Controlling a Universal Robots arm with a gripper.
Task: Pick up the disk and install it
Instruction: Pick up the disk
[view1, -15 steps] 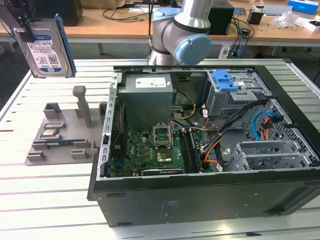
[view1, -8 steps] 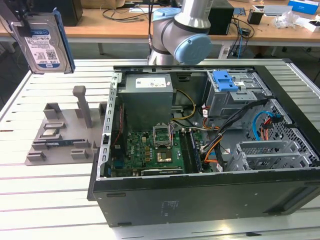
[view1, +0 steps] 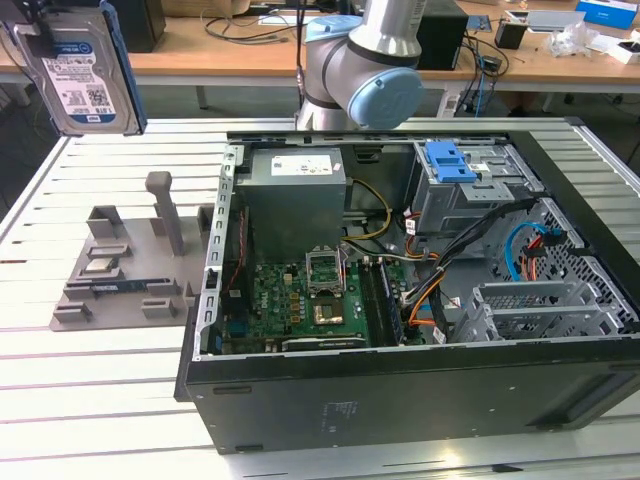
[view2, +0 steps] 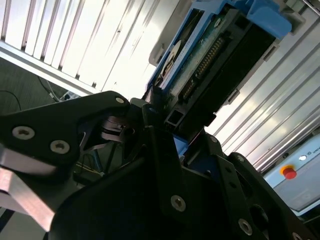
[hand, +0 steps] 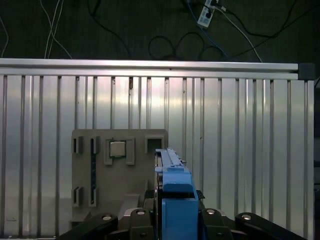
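My fingers (hand: 210, 225) were closed on the disk (view1: 85, 70), clamping it from both sides. In the first wrist view my gripper (hand: 175, 222) held it edge-on, with a blue side rail (hand: 175, 200) facing the camera. In the second wrist view the drive's connector end (view2: 210, 55) stuck out past my black fingers.

In the exterior view the disk hung in the air at the exterior view's upper left, upright, with its white-and-blue label facing the camera. It touched nothing but me and was outside the open computer case (view1: 400, 400).

Below me lay the slatted aluminium table (view1: 100, 400). On it sat a grey fixture plate (view1: 120, 290) holding a processor chip (hand: 117, 148) and a memory stick (view1: 118, 285).

The case lay on its side to the exterior view's right of the plate. Inside it were the green motherboard (view1: 300, 300), the grey power supply (view1: 295, 195) and a drive cage topped by a blue latch (view1: 448, 162).
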